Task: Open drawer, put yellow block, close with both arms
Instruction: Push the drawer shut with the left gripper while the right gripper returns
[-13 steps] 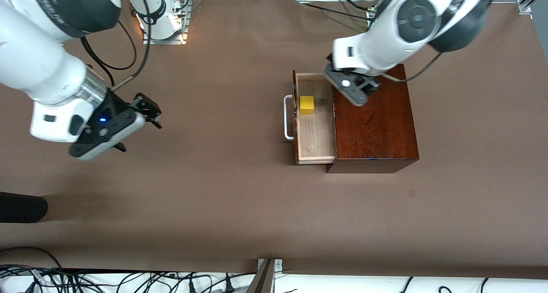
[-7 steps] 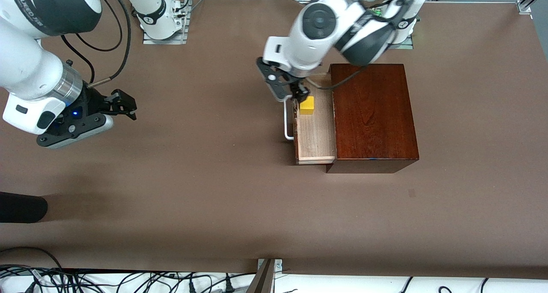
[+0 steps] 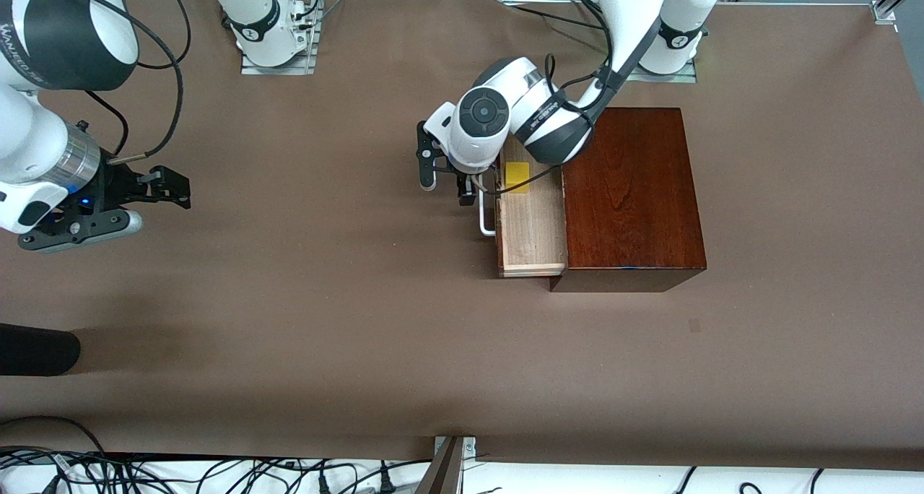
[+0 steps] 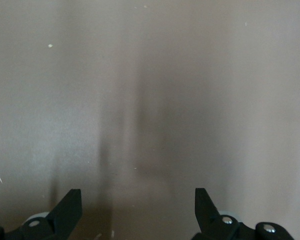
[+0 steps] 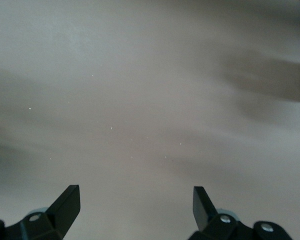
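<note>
High front camera; downward-facing wrist cameras

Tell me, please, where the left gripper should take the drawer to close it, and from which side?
Take the white handle on the drawer front. It is a U-shaped bar standing clear of the wood, so open fingers can likely straddle it from above. The left gripper hangs open by the handle's end.
</note>
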Available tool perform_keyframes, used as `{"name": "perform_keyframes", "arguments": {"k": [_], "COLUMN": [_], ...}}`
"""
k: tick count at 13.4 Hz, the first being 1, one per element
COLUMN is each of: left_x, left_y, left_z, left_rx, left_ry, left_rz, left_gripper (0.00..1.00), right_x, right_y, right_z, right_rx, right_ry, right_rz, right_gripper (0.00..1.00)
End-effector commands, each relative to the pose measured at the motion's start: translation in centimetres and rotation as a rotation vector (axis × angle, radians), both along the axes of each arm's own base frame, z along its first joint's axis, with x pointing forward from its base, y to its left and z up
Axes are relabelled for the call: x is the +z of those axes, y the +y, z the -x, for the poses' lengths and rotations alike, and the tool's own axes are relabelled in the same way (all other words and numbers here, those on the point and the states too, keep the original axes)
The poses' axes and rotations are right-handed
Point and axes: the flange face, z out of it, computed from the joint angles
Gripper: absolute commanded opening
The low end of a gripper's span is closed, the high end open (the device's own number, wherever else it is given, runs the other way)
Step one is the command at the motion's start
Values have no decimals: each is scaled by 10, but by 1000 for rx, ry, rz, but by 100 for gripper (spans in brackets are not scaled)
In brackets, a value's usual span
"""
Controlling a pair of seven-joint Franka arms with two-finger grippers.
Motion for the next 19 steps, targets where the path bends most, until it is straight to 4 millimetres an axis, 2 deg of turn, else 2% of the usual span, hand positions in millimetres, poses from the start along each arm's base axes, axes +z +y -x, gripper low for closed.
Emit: {"name": "perform_keyframes", "arguments": {"k": [1, 3, 4, 5, 6, 7, 10, 14, 18, 19], "left_x": [7, -2, -5, -8, -10, -8, -10, -15, -17, -18], "left_y": [2, 12, 17, 24, 35, 41, 65, 88, 106, 111], "left_z": [-5, -2, 0, -1, -5, -8, -12, -23, -28, -31], "left_rx": [-112, -109, -113, -117, -113, -116, -111, -89, -44, -35], "left_ry": [-35, 14, 38, 57, 76, 79, 132, 162, 201, 203], "left_rz": [-13, -63, -94, -129, -161, -185, -286, -331, -379, -379], "left_gripper": [100, 100, 100, 100, 100, 100, 100, 100, 100, 100], "right_x": [-4, 1, 9, 11, 19, 27, 33, 35, 28, 29], "right_y": [-6, -9, -14, -37, -52, -53, -47, -44, -51, -58], "right_z": [26, 25, 25, 28, 32, 33, 29, 32, 51, 59], "right_rx": [-26, -15, -9, -6, 37, 81, 82, 60, 20, 9], "right_ry": [-42, -49, -57, -22, -5, 2, -15, -4, 47, 43], "right_rz": [-30, -27, -19, -18, -29, -38, -42, -30, -20, -22], "right_gripper": [100, 100, 100, 100, 100, 100, 100, 100, 100, 100]}}
